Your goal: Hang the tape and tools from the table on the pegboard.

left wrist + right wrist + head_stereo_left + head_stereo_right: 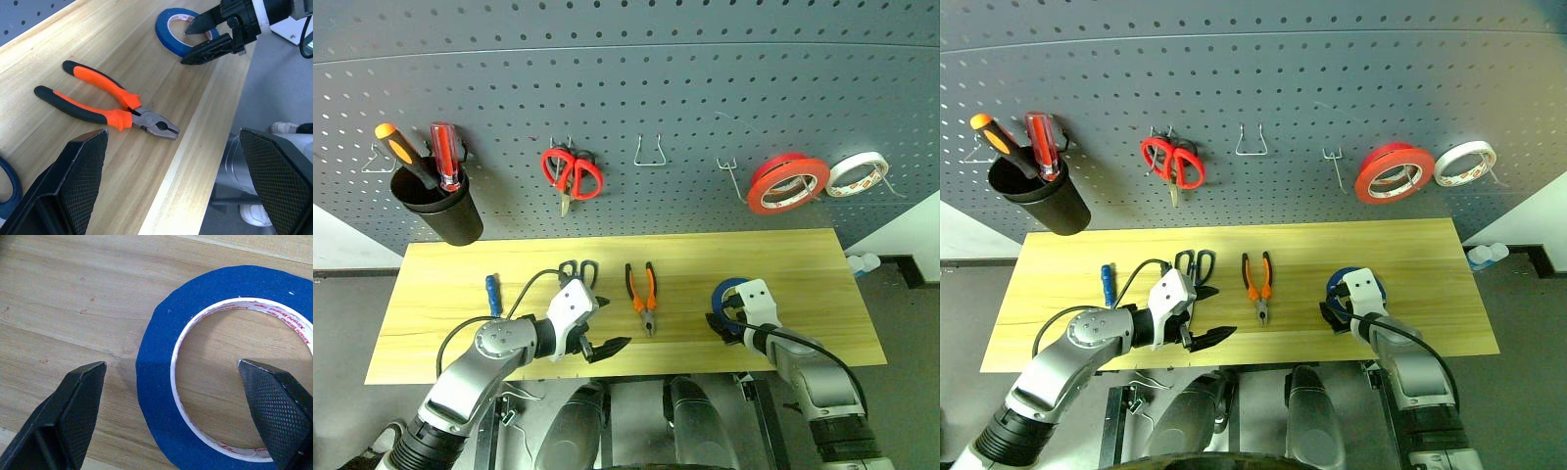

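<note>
Four task items on the table (803, 255), none hung yet. Blue tape (728, 291) lies flat toward the right end of the board. Pliers (643, 294) with orange-and-black handles lie near the middle, jaws pointing at the front edge. Dark-handled scissors (578, 270) sit just left of the pliers, partly hidden behind the left arm. Small blue-handled screwdriver (492, 294) lies further left, well apart from the rest.

Pegboard (685, 88) behind the table carries only what is not to be moved: red-handled scissors (570, 174), red-orange roll (787, 183), white roll (857, 172), and a black cup (443, 208) holding the orange and red screwdrivers. One wire hook (649, 152) between the red scissors and the rolls hangs bare; another bare hook (733, 179) is just left of the red-orange roll.

Right gripper (178, 396) hovers low over the tape, fingers spread wide, one outside the ring's near wall and one over the hole; nothing held. Looks poised to pinch that wall, though contact cannot be confirmed.

Left gripper (603, 343) hangs near the front edge between scissors and pliers, fingers spread, empty, aimed toward the pliers.

Judgement: task at its very start. All four hangings remain, tape likely first.
</note>
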Available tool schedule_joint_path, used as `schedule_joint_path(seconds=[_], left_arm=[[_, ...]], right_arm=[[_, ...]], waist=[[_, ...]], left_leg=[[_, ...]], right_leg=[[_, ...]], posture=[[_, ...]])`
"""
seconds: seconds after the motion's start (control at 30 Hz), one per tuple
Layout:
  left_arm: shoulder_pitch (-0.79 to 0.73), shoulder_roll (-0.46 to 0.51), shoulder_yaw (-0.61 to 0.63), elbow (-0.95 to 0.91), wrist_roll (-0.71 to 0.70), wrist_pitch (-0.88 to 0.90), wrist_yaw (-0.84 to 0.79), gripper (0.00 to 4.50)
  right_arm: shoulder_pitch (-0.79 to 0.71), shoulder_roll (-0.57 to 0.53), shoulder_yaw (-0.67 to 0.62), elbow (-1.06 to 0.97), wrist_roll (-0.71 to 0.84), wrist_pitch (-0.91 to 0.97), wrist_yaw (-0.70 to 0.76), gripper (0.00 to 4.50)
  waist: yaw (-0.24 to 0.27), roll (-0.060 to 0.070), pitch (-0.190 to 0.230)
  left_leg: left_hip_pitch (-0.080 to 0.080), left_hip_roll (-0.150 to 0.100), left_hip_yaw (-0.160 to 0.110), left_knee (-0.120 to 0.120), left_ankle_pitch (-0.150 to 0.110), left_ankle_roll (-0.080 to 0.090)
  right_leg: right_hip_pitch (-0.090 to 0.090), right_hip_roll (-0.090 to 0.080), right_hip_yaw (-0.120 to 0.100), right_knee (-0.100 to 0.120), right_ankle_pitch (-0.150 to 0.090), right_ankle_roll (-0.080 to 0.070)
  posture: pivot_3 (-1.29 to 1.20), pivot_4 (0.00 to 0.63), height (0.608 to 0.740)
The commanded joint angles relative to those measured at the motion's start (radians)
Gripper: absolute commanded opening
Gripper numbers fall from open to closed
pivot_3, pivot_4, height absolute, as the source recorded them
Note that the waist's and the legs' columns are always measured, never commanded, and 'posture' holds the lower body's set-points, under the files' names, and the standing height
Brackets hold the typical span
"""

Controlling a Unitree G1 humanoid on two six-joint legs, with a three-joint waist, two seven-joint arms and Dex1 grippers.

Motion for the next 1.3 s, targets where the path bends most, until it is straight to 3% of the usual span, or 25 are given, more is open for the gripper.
schedule_joint_path(seconds=[0.03, 1.3], left_arm=[[0.008, 0.001, -0.003, -0.015, 0.001, -0.018, -0.006, 4.44], [0.025, 0.001, -0.007, -0.026, -0.001, -0.016, -0.005, 4.44]], right_arm=[[0.006, -0.002, 0.002, 0.005, -0.007, -0.004, -0.001, 4.13], [0.038, -0.001, -0.003, -0.012, -0.009, 0.0, -0.009, 4.13]], waist=[[0.0, 0.0, 0.0], [-0.005, 0.001, -0.006]], left_leg=[[0.0, 0.0, 0.0, 0.0, 0.0, 0.0], [0.0, 0.0, 0.0, 0.002, 0.0, -0.001]], right_leg=[[0.0, 0.0, 0.0, 0.0, 0.0, 0.0], [0.0, 0.0, 0.0, 0.002, 0.0, -0.001]], posture=[[0.03, 0.229, 0.72], [0.02, 0.235, 0.72]])
